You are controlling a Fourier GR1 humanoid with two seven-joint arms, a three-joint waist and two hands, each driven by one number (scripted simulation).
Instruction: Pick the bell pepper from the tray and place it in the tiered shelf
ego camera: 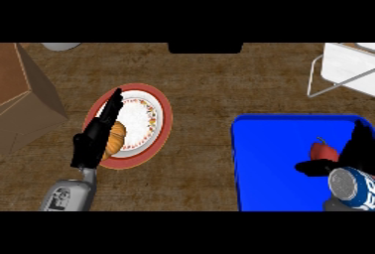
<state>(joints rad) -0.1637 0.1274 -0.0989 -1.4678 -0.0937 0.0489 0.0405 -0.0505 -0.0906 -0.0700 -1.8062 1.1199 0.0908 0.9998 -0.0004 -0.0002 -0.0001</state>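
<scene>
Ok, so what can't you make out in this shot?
- Head view: the right hand covers one side of the bell pepper; whether it grips it cannot be told.
- Head view: the tiered shelf is cut off by the right edge; its levels do not show.
- Head view: the left hand hides part of the orange food on the plate; its kind is unclear.

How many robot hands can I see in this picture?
2. The left hand hangs open over the plate at the left; the right hand is beside the bell pepper on the blue tray.
</scene>
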